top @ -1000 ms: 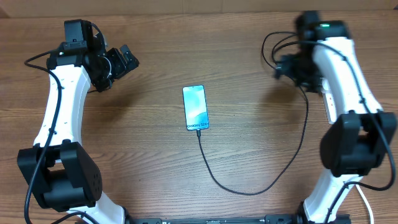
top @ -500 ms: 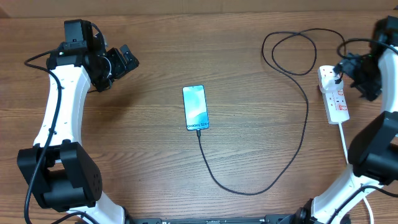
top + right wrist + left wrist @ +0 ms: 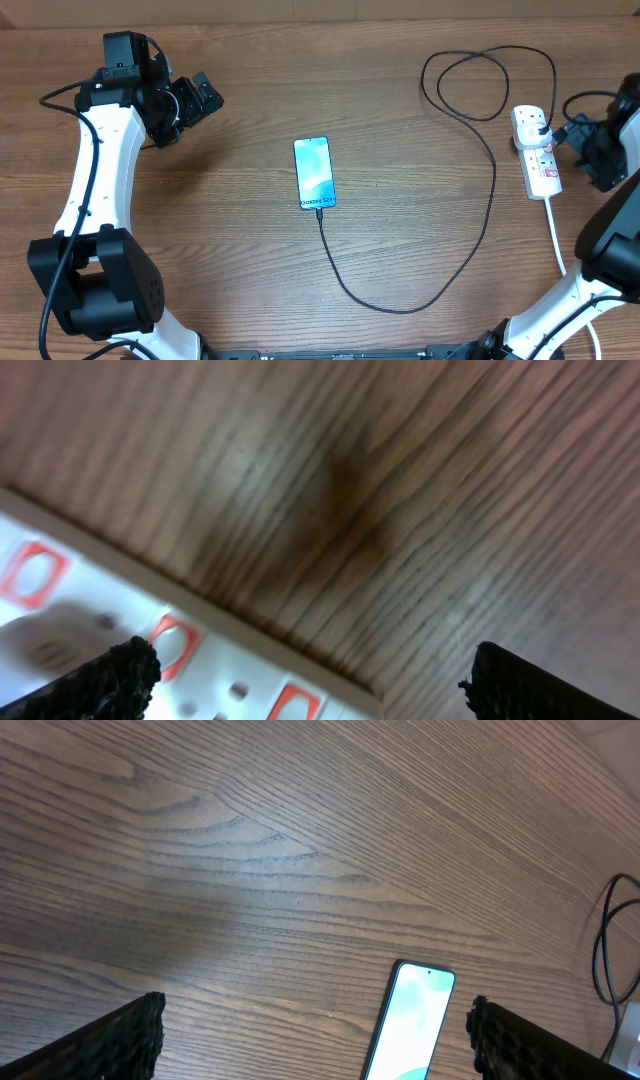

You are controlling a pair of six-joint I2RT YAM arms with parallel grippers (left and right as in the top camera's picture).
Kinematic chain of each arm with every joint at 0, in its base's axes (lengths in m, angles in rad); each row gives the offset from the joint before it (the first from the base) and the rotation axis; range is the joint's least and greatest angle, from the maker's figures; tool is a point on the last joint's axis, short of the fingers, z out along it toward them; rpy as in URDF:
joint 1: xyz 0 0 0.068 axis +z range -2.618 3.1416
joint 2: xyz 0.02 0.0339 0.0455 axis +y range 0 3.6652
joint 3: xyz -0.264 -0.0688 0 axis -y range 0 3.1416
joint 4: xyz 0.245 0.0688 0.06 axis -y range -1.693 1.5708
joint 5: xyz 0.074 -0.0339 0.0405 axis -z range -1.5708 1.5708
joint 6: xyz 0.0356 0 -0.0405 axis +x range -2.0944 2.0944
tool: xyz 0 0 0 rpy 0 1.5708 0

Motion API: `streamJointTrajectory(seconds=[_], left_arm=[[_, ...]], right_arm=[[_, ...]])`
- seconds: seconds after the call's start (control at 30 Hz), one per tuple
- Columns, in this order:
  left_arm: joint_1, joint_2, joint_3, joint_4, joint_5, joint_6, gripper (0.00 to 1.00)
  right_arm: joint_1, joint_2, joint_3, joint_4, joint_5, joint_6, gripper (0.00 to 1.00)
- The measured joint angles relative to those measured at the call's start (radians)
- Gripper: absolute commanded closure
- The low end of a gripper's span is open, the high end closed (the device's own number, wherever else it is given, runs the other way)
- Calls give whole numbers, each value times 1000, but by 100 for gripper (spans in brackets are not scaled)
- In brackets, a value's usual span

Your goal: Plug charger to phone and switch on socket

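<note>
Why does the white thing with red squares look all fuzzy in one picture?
Right wrist view: the socket sits close to the camera and looks smeared, with a dark shadow on the table. Overhead view: sharp, the phone screen bright. Left wrist view: table grain crisp.

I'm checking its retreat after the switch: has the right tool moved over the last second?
Yes. Overhead, the right tool has swung rightward, from covering the socket to just beyond its right edge.
</note>
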Motion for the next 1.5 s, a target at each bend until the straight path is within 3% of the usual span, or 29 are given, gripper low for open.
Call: streamJointTrajectory(seconds=[0.5, 1.5], left_arm=[[0, 0, 0, 0, 0, 0, 1], [0, 0, 0, 0, 0, 0, 0]], right_arm=[[-5, 4, -88, 120, -39, 1, 0], [-13, 4, -87, 92, -96, 15, 0]])
